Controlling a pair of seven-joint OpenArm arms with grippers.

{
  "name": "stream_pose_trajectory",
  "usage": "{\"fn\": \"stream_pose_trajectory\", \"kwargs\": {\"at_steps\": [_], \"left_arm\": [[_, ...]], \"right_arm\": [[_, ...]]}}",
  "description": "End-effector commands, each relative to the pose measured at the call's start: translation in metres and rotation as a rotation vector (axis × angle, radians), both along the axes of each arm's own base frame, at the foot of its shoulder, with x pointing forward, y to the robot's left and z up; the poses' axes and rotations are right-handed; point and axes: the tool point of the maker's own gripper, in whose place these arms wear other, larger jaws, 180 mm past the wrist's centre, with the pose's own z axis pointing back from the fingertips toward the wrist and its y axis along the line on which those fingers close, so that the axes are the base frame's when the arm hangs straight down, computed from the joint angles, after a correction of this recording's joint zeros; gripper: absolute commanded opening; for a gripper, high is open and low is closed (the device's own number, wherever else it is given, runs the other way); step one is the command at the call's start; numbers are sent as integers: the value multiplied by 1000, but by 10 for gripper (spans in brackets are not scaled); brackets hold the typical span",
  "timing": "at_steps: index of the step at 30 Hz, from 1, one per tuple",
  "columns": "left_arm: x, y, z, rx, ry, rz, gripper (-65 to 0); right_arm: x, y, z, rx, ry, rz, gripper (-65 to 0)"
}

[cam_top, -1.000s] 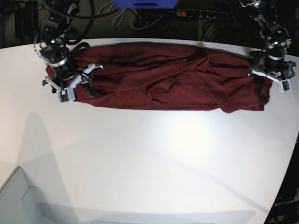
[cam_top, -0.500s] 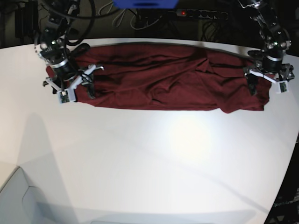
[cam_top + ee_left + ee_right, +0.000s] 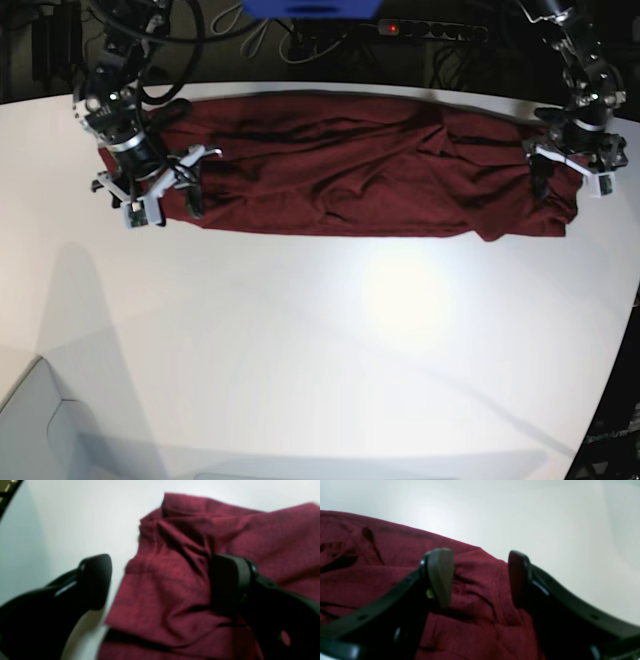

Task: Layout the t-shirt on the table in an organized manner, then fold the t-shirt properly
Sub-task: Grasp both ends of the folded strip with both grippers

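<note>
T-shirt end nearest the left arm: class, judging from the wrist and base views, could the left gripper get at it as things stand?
Probably yes. The left gripper stands open over that end of the t-shirt, one finger above bare table, nothing between them.

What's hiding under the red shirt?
Only the white table shows, sticking out all around the shirt. The shirt lies bunched and flat on it, so whatever is beneath its folds is covered and cannot be seen.

dark backdrop, power strip (image 3: 432, 30), cables (image 3: 262, 38)
</note>
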Motion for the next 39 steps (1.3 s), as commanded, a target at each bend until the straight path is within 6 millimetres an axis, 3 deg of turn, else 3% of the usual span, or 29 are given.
{"fn": "stream_pose_trajectory", "kwargs": {"at_steps": [1,6,11,24,26,32,35,39], "left_arm": [[11,-1,12,4,-43,-30,-43],[5,-6,-10,-54,-1,-25,-43],[8,-10,-16,-69,11,-32,-45],[-6,-3,-46,-111,92,-7,-65],[-6,-3,-47,-113,94,-6,-135],[-6,-3,-48,-115,95,-5,-501],[0,-3,-45,-111,86,-7,-634],[3,-1,-40,-108,70,-3,-647]], "right_arm": [[6,1,12,14,-52,4,-297],[6,1,12,12,-52,4,-297],[9,0,15,8,-61,5,-297],[15,0,14,14,-63,6,-297],[15,0,14,13,-62,6,-297],[15,0,14,13,-62,6,-297],[15,0,14,13,-62,6,-297],[15,0,14,13,-62,6,-297]]}}
